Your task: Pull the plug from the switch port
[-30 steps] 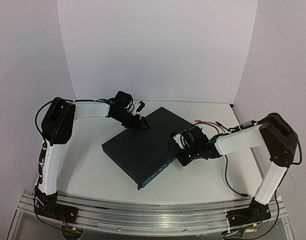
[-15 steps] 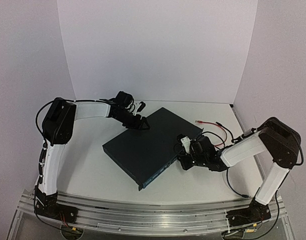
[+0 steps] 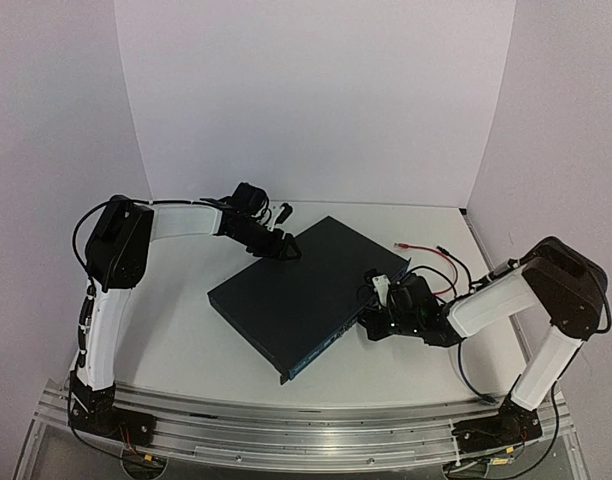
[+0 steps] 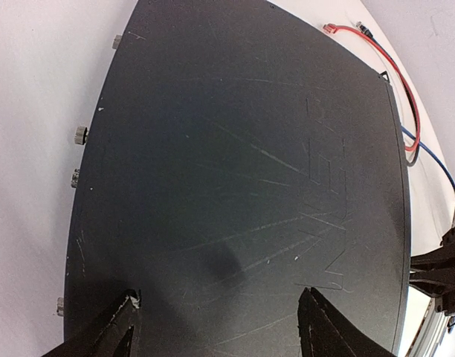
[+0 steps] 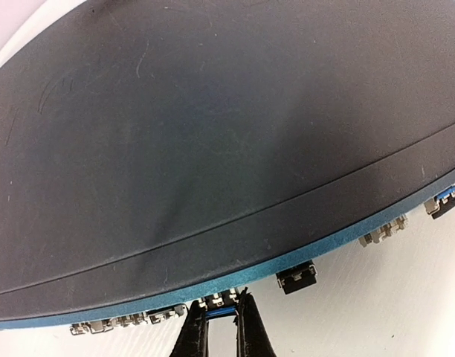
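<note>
Right arm (image 3: 483, 303) stretched low, fingers (image 5: 192, 336) pinching plug (image 5: 219, 313) at switch (image 5: 213, 134)

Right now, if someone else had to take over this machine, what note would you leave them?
Left gripper: open, fingers apart over the top of the switch, at its far left edge.
Right gripper: shut on the plug at the switch's row of ports.
Done: plug gripped.
Left to do: the plug looks still seated, so pull it straight out, away from the port face.
A red cable lies loose on the table beyond the switch.
</note>
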Robot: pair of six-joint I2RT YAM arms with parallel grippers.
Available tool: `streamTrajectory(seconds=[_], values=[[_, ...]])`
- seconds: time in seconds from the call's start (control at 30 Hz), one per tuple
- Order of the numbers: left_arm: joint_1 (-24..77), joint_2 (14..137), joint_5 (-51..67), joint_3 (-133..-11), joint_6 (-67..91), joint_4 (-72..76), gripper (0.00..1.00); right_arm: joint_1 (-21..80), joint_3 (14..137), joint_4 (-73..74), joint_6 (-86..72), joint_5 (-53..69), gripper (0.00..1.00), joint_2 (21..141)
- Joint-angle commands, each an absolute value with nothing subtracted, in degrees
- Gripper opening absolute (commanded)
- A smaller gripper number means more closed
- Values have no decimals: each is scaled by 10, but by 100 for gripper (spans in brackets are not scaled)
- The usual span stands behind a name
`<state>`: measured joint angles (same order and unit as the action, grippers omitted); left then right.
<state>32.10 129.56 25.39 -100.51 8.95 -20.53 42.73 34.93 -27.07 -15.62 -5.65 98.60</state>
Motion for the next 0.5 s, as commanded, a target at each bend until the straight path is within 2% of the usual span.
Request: streamTrajectory(seconds=[0.0, 0.17, 0.47], values=[[311, 1342, 214, -977, 91, -287, 72, 425, 342, -168, -194, -32, 0, 976], [311, 1345, 217, -979, 92, -283, 72, 425, 269, -291, -114, -84, 0, 992], [311, 1346, 222, -984, 92, -283, 72, 424, 304, -319, -124, -53, 0, 1033]])
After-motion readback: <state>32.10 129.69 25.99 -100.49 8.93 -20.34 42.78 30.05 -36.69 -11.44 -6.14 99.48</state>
